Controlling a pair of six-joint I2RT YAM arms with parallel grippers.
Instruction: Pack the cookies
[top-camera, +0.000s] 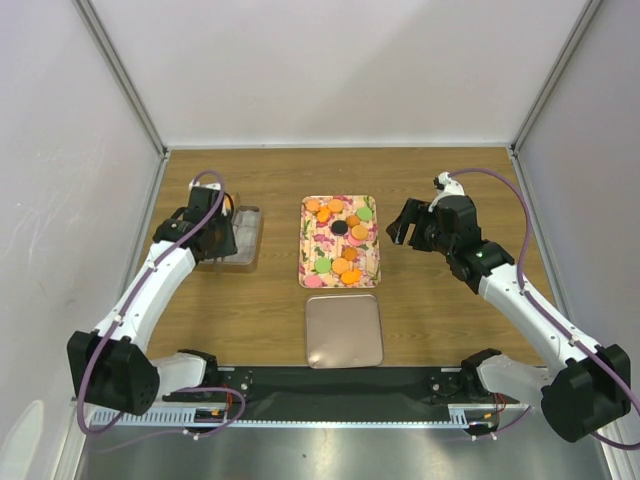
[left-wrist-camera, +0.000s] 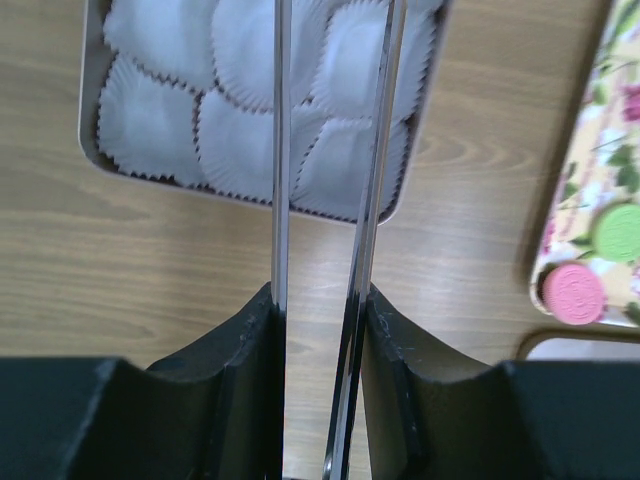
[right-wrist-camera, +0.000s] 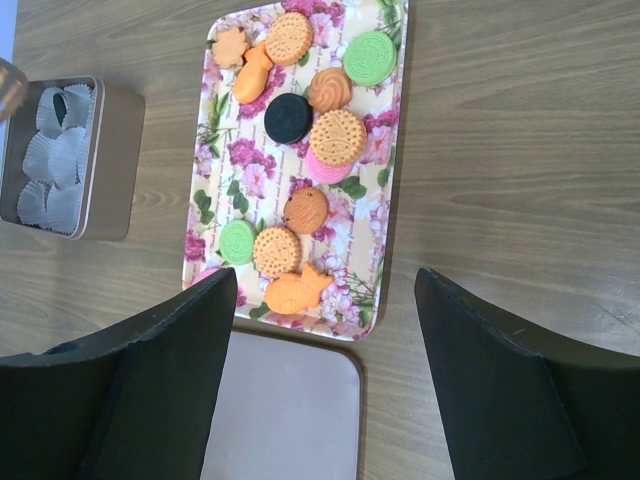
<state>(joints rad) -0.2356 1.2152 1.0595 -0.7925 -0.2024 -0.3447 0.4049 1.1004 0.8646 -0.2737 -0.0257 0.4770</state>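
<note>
Across the desk (top-camera: 450, 320): floral tray (top-camera: 370, 268) at centre, plain lid (top-camera: 344, 331) just in front of it, open tin (right-wrist-camera: 120, 160) well off to the left.

Left arm reaches over the tin. Left hand (left-wrist-camera: 320, 310) pinching what look like thin metal tongs (left-wrist-camera: 281, 150). The blades sit a little apart with nothing between them, tips above the tin's near edge.

Right hand (right-wrist-camera: 325, 280) spread wide and empty, hovering just off the right side of the tray.

Tin lined with white paper cups (left-wrist-camera: 160, 120), crowded, edges overlapping. No cookie seen in any of them.

Cookies (right-wrist-camera: 338, 137) all on the tray: mostly orange, plus green, one black, and pink ones partly tucked under others. Packing looks not yet begun.

Risks, as judged:
- Smooth, narrow blades. A flat cookie could slip or pivot out on the way across, dropping on bare desk between tray and tin.
- Overlapping cookies. A pinch on one may drag or flip its neighbour, or pick up two.
- Light, crowded cups. A blade tip coming down off-centre could crush a fluted edge or lift a cup out on withdrawal.
- Both arms close to the tray. If both go for it at once, the hands could clash.
</note>
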